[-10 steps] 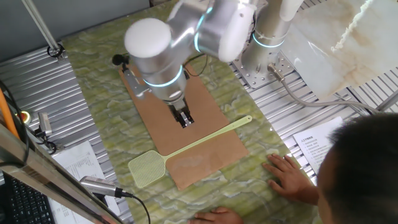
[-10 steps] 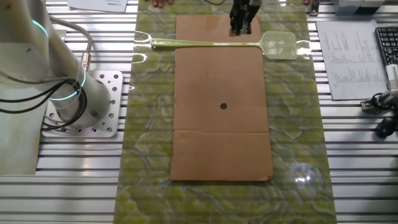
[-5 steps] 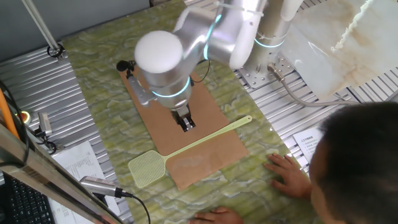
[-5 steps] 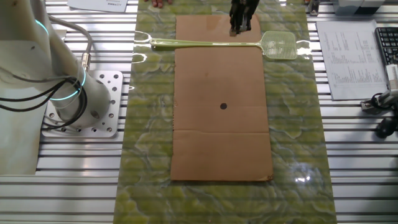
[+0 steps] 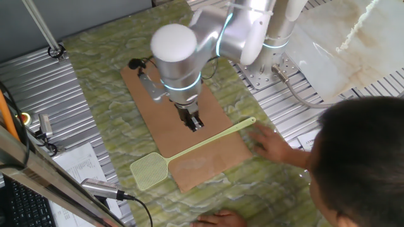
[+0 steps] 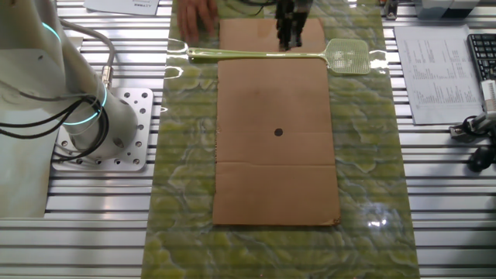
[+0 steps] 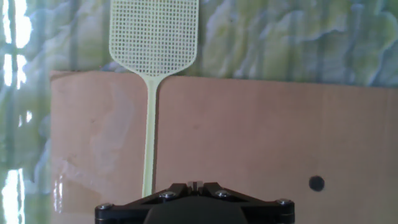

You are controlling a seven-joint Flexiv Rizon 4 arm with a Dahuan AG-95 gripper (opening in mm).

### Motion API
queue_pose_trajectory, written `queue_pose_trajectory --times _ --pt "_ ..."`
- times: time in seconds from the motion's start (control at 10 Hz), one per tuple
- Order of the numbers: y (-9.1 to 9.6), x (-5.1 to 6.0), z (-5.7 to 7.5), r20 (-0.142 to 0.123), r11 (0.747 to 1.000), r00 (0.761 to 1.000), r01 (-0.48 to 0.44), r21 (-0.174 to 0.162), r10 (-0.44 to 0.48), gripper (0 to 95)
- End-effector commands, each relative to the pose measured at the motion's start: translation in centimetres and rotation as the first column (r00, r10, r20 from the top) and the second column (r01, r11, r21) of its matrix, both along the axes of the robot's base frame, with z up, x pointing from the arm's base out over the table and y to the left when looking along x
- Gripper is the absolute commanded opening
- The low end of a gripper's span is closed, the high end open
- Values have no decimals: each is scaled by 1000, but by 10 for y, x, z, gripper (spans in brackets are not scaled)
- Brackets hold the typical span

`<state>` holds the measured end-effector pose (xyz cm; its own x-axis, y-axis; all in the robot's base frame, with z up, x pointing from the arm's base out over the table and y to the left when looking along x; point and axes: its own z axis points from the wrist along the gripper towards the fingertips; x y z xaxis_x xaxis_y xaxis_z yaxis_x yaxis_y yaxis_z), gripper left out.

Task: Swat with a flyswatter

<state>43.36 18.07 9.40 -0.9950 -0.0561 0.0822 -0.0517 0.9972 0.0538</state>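
The pale yellow-green flyswatter lies flat across the near end of the brown board. Its mesh head rests on the green cloth off the board's edge. In the other fixed view the flyswatter lies across the board's far end. My gripper hangs above the board, just beside the handle's middle; it also shows in the other fixed view. In the hand view the fingertips are pressed together with nothing between them. The handle runs just left of them, up to the head.
A person's hand lies on the cloth right by the handle's end; it also shows in the other fixed view. Their head fills the lower right. A black dot marks the board's middle. A camera on the frame shows near the mesh head.
My arm has come down a little toward the board. The person's hand has moved from the cloth's edge up to the handle's end.
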Motion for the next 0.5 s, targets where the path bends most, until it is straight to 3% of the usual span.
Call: queue_pose_trajectory --times 0.1,0.5 --pt "17 -10 -8 -4 999 999 35 -20 -35 190" --pt "39 -17 -18 -7 997 997 77 -24 -77 190"
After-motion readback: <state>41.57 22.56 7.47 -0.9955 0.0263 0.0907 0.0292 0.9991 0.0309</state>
